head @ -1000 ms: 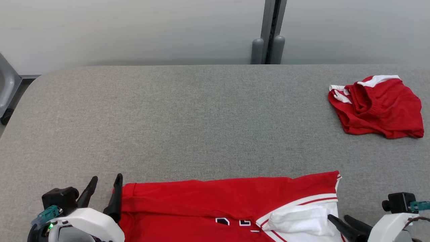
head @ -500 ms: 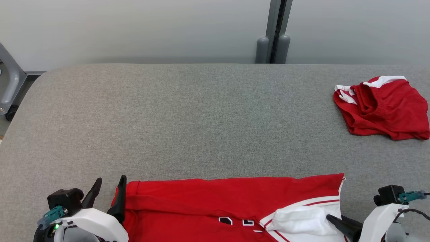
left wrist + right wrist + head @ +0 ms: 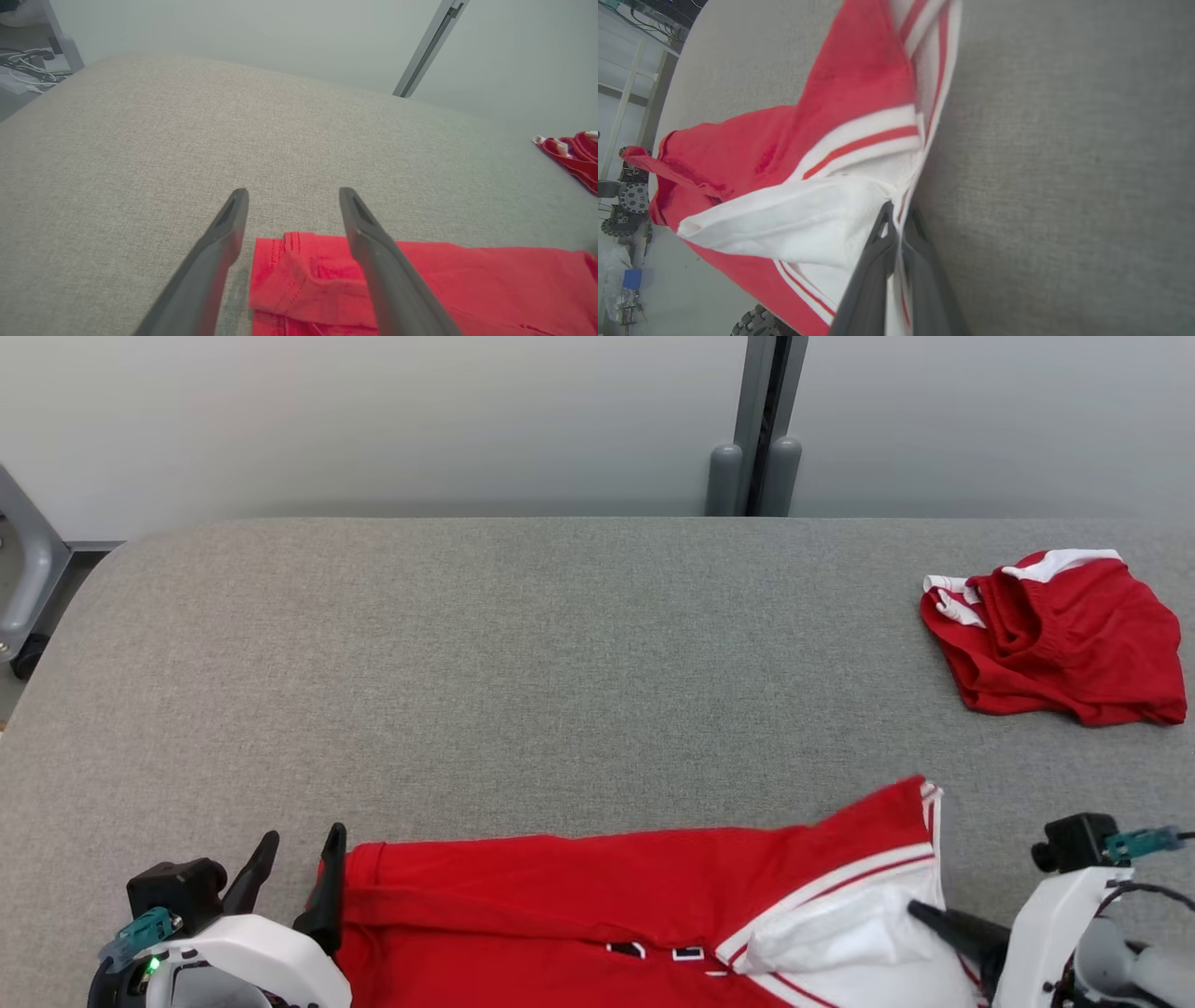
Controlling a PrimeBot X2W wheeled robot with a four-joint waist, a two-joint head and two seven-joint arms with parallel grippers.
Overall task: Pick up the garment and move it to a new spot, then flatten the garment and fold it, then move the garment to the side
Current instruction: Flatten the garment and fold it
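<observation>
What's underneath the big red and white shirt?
The shirt lies on the grey table, whose fabric shows beside and beyond it. So the table is under it. Anything else beneath the cloth is covered, so I cannot tell.

A: What covers the surface (image 3: pixel 560 644)?
B: Grey woven cloth, matt, with a coarse, visible weave.
A: And the garment (image 3: pixel 579 887)?
B: Soft red knit cloth, matt, with white cloth panels and a stitched hem at its edge. The white part looks slightly fleecy.
A: The left pincer (image 3: pixel 293 191)?
B: Its fingers (image 3: pixel 217 252) look like dark grey plastic, smooth with a dull sheen. The arm shell (image 3: pixel 252 943) behind it is glossy white plastic.
A: The other red piece (image 3: pixel 1064 644)?
B: Same matt cloth, gathered at a ribbed band.
A: Background?
B: A smooth matt wall (image 3: pixel 373 420) and a grey post (image 3: pixel 766 420), seemingly painted metal. Its rounded caps (image 3: pixel 724 476) could be smooth plastic or rubber; I cannot tell which.
</observation>
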